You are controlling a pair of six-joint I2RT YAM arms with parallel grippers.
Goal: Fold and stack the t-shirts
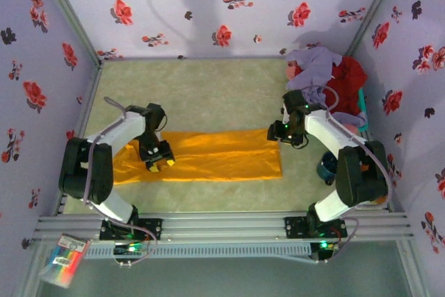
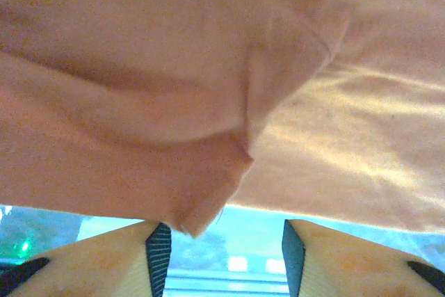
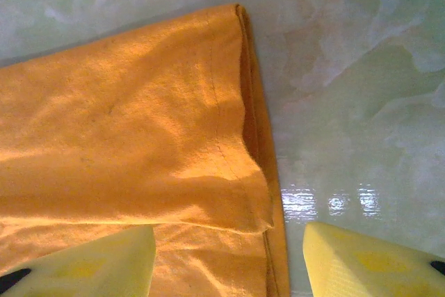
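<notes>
1. Subject: large orange-yellow soft cloth t-shirt (image 1: pixel 215 154), lying flat as a long folded strip on the pale mottled table top (image 1: pixel 208 88).
2. Handling (judgement): light, limp, no stiffness. It will sag and drag if lifted by one point. Layers may slide apart, so pinch through all layers at once.
3. Where to grip (judgement): the stitched hem corners at the strip's two ends. The hem is thicker and gives the pads something to bite.
4. Left gripper (image 1: pixel 158 156) sits over the left part of the strip. In the left wrist view (image 2: pixel 221 231) its fingers stand apart with a clear gap. The shirt (image 2: pixel 139 102) hangs close above them, and one folded point droops toward the gap near one pad. It does not look pinched.
5. Right gripper (image 1: pixel 284 132) sits at the strip's right end, far corner. In the right wrist view (image 3: pixel 229 238) the jaws are spread, holding nothing. They straddle the hemmed edge of the shirt (image 3: pixel 104 137), one finger over cloth, the other over bare table (image 3: pixel 348 67).
6. Other shirts: lavender cloth t-shirt (image 1: pixel 316 64) and red cloth t-shirt (image 1: pixel 348 78) are heaped beyond the strip's right end, well apart from it.
</notes>
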